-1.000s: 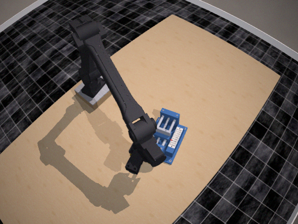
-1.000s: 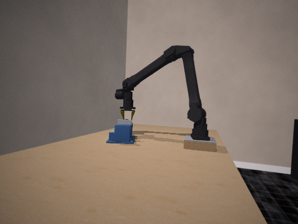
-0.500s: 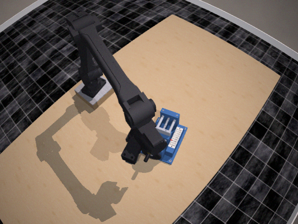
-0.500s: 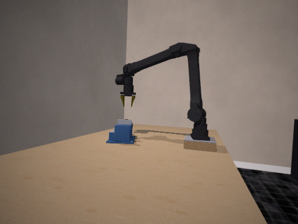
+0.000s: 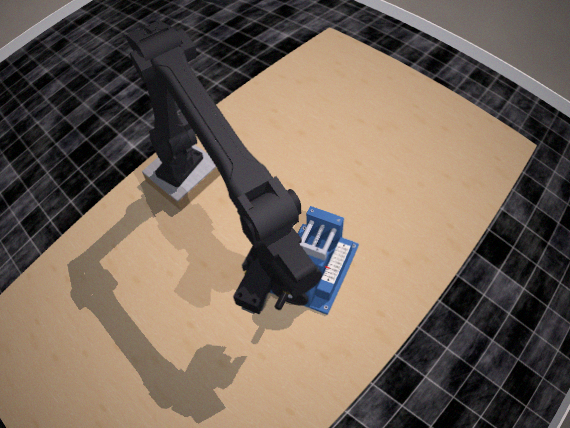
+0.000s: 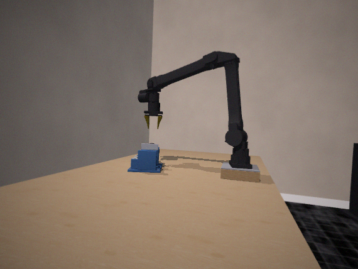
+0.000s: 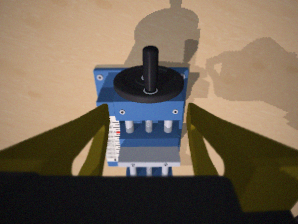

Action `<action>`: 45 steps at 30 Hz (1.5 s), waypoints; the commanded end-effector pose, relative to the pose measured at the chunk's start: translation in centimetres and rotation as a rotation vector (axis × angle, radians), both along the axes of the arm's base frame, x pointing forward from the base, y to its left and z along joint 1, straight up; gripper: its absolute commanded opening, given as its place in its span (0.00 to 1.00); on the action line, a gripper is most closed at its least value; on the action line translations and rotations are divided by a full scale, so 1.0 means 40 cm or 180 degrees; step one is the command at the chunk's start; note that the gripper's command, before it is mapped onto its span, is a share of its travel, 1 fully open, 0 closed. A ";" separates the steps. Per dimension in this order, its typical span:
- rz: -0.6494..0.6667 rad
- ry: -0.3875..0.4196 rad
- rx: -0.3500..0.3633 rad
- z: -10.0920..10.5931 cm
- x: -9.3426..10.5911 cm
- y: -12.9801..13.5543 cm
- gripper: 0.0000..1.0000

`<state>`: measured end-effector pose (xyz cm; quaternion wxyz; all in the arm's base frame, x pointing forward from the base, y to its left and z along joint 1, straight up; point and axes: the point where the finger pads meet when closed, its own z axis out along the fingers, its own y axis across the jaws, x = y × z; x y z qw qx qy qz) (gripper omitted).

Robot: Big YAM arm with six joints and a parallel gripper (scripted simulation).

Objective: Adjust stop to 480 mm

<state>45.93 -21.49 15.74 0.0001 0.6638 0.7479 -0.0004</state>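
Pincer (image 6: 153, 128) (image 7: 147, 111) released, fingers parted, nothing between them, hanging above blue handwheel fixture (image 6: 147, 160) (image 7: 150, 111). Black handwheel (image 7: 129, 90) at fixture's end, crank handle (image 7: 150, 67) upright. Pale stop plate (image 5: 314, 250) (image 6: 149, 146) (image 7: 150, 155) across guide rods (image 7: 130, 126). Red mark (image 5: 328, 268) (image 7: 118, 132) on white scale (image 5: 339, 257) (image 7: 113, 145). Fixture on wooden worktop (image 5: 390, 150) (image 6: 157, 214) (image 7: 50, 50).

Walls: we see plain grey and beige (image 6: 267, 94).
Floor: we find dark tiles (image 5: 475, 340) (image 6: 317, 223), pale joints.
Table: we note light wood (image 5: 400, 150) (image 6: 157, 214) (image 7: 45, 50), shadows across it.
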 end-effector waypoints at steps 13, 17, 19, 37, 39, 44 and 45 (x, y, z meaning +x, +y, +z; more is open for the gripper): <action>-0.0058 -0.0353 -0.0094 0.102 0.180 0.201 0.53; -0.0058 -0.0038 -0.0018 -0.087 0.139 0.211 0.53; -0.0058 -0.0037 -0.0018 -0.103 0.139 0.211 0.53; -0.0012 -0.0257 -0.0070 -0.029 0.187 0.214 0.53; -0.0012 -0.0261 -0.0071 -0.027 0.187 0.214 0.53; -0.0012 -0.0261 -0.0071 -0.027 0.187 0.214 0.53; -0.0012 -0.0261 -0.0071 -0.027 0.187 0.214 0.53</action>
